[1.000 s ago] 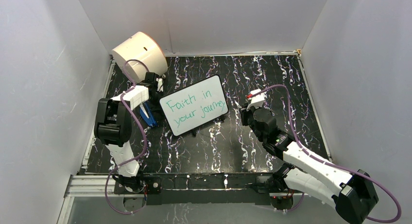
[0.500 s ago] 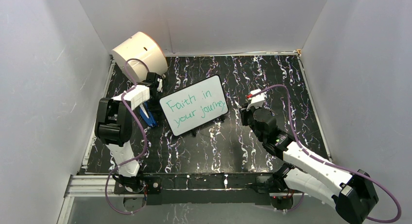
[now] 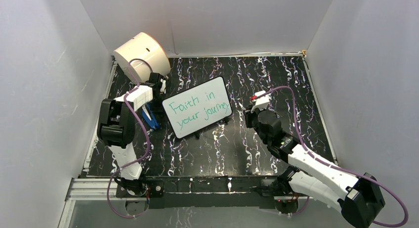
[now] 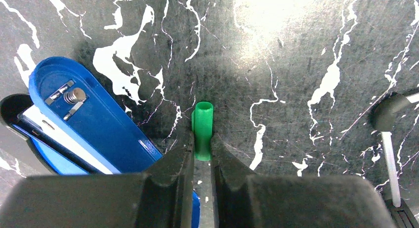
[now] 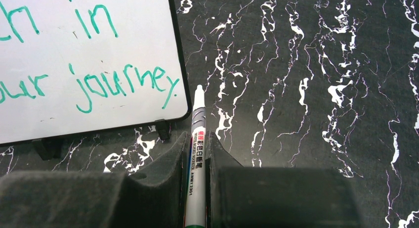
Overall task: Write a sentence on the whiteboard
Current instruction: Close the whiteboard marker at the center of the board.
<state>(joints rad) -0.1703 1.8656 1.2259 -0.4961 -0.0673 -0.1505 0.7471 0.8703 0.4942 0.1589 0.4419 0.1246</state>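
The whiteboard (image 3: 203,91), a small glossy white rectangle with a thin black frame and rounded corners, rests on short black feet near the middle of the table (image 3: 276,79), slightly toward 10 o'clock. The sentence (image 3: 198,111), thin green handwriting reading "Faith in your journey.", fills it in two lines rising toward 2 o'clock

Whiteboard (image 3: 197,107) stands tilted mid-table, blocks centre. Cream drum (image 3: 142,54) fills far-left corner. Left gripper (image 4: 202,144), clamped on green cap (image 4: 203,121), sits in narrow lane: blue stapler (image 4: 89,124) just beside on one side, whiteboard foot on other. Right gripper (image 5: 196,149) grips marker (image 5: 197,114), tip just beside whiteboard corner. Bare table (image 3: 286,79) right of whiteboard and along near edge. Walls (image 3: 222,20) hem three sides.
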